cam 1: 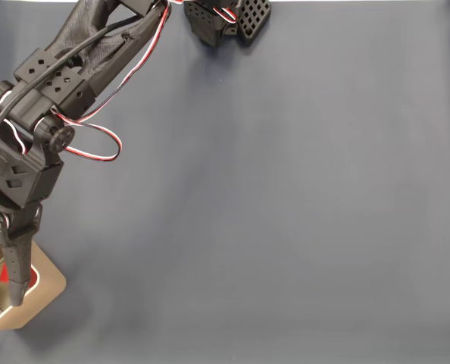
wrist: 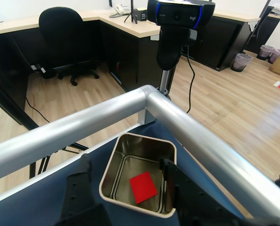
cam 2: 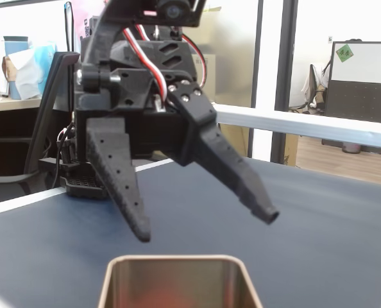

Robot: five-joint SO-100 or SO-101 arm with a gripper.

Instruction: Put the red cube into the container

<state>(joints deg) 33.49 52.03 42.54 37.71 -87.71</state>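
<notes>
In a fixed view from above, the arm reaches down the left side of the dark blue table cover (cam 1: 285, 197), and the gripper (cam 1: 14, 292) hangs over the container (cam 1: 47, 288), which sits at the lower left corner of the picture. A patch of the red cube (cam 1: 32, 277) shows inside the tin, just beside the dark finger. From this angle the spread of the jaws cannot be told.

In the wrist view, the container (wrist: 112, 160) lies between the two black fingers (wrist: 170, 188), with the red cube (wrist: 143, 187) flat on its shiny floor, apart from the walls. Neither finger touches the cube. Metal rails (wrist: 187, 127) frame the table edge and a webcam (wrist: 180, 19) stands on a post behind.

In another fixed view, level with the table, the gripper (cam 2: 206, 228) hovers above the container (cam 2: 177, 263) with its jaws spread wide and nothing between them. A faint reddish glow low inside the tin is probably the cube's reflection.

Judging from this, the cube is already in the tin and the task looks done. The cube seems light, stiff and sharp-edged, with plain faces that could be a little slick; two opposite flat faces would give the best hold. The thin tin would likely slide or tip if nudged.
</notes>
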